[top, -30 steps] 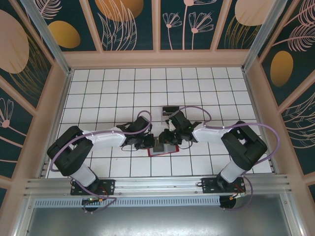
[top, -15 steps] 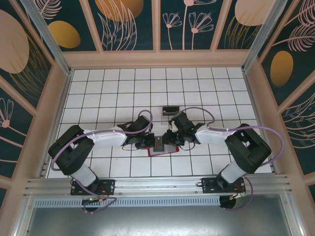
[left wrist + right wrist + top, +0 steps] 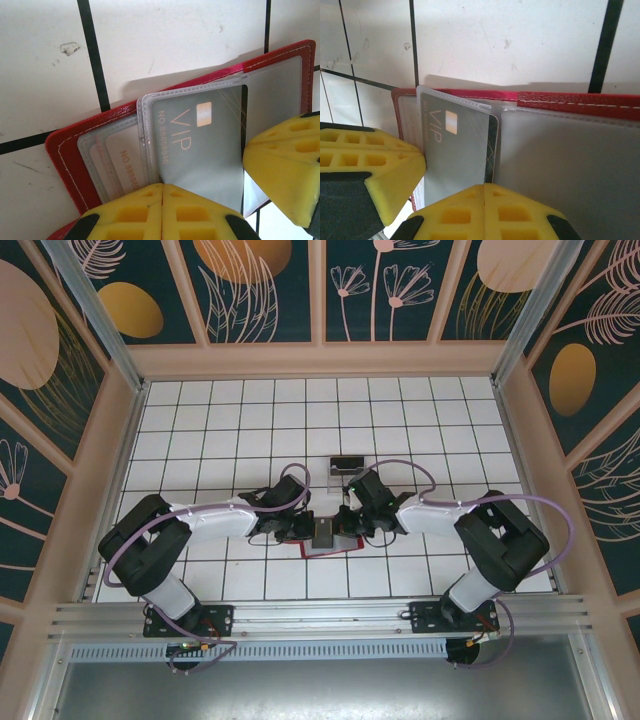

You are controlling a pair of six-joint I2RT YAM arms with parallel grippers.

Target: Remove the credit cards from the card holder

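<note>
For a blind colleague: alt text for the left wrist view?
A grey VIP card in a clear sleeve sits in an open red card holder on white tiles, its lower edge behind the shut yellow left gripper.

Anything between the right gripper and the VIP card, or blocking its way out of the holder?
Only the clear sleeve: it covers most of the VIP card, leaving a dark edge bare where the right gripper pinches. Left gripper clamps the sleeve.
</note>
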